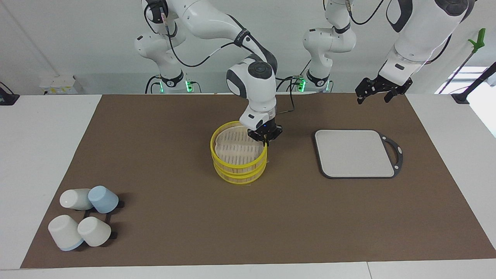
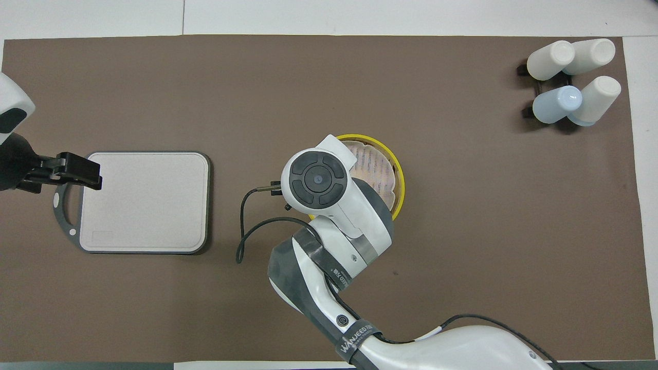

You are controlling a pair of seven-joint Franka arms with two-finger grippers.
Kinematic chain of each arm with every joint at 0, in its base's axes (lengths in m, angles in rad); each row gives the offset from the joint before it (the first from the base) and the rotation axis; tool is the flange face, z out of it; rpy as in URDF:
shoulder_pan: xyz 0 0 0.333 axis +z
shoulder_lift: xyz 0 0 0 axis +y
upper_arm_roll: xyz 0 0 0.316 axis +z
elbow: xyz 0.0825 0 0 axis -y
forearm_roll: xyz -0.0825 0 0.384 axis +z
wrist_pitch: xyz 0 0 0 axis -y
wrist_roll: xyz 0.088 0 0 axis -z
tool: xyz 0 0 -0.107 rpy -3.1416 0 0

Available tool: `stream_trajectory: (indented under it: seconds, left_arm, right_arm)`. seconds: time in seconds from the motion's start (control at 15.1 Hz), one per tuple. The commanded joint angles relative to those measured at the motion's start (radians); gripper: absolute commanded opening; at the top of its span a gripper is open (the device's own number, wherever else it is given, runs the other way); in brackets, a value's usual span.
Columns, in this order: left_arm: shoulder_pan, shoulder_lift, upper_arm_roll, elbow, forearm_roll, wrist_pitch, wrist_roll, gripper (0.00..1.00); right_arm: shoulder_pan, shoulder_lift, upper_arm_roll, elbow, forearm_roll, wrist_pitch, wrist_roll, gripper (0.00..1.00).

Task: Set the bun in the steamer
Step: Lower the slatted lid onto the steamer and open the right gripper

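The steamer (image 1: pixel 238 170) stands in the middle of the brown mat as stacked yellow-rimmed tiers, its pale slatted surface showing on top. It also shows in the overhead view (image 2: pixel 399 180), half covered by my right arm. My right gripper (image 1: pixel 266 142) is down at the steamer's top rim, on the side toward the left arm's end, with its fingers closed across the yellow rim. My left gripper (image 1: pixel 372 100) hangs open and empty in the air over the mat's edge next to the grey board, and the left arm waits. The bun is not in view.
A grey rectangular board (image 1: pixel 354 153) with a dark handle lies on the mat toward the left arm's end. Several white and blue cups (image 1: pixel 83 217) lie on a black rack at the corner toward the right arm's end, farthest from the robots.
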Motion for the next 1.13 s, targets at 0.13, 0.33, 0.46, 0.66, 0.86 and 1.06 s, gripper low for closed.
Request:
stream_trajectory:
  seconds: [0.13,0.33,0.46,0.66,0.86,1.06]
  left_arm:
    - [0.017,-0.010,-0.009,0.019,0.013,-0.014,0.024,1.00]
    - [0.020,-0.011,-0.008,0.016,0.007,-0.009,0.034,1.00]
    - [0.019,-0.013,-0.008,0.014,0.006,-0.003,0.036,1.00]
    - [0.019,-0.013,-0.008,0.013,-0.005,0.012,0.036,1.00]
    - [0.019,-0.013,-0.008,0.013,-0.007,0.020,0.041,1.00]
    - [0.020,-0.014,-0.008,0.011,-0.007,0.023,0.042,1.00]
  right_arm:
    - [-0.035,0.003,0.006,-0.038,-0.018,0.085,-0.015,0.00]
    - [-0.038,0.003,0.006,-0.030,-0.018,0.086,-0.015,0.00]
    - [-0.047,0.003,0.007,-0.029,-0.008,0.097,-0.015,0.00]
    - [-0.048,0.006,0.007,-0.029,-0.005,0.111,-0.015,0.00]
    - [-0.044,0.011,0.007,-0.052,-0.004,0.137,-0.012,0.21]
    - [-0.033,0.011,0.007,-0.049,-0.004,0.142,-0.009,0.87]
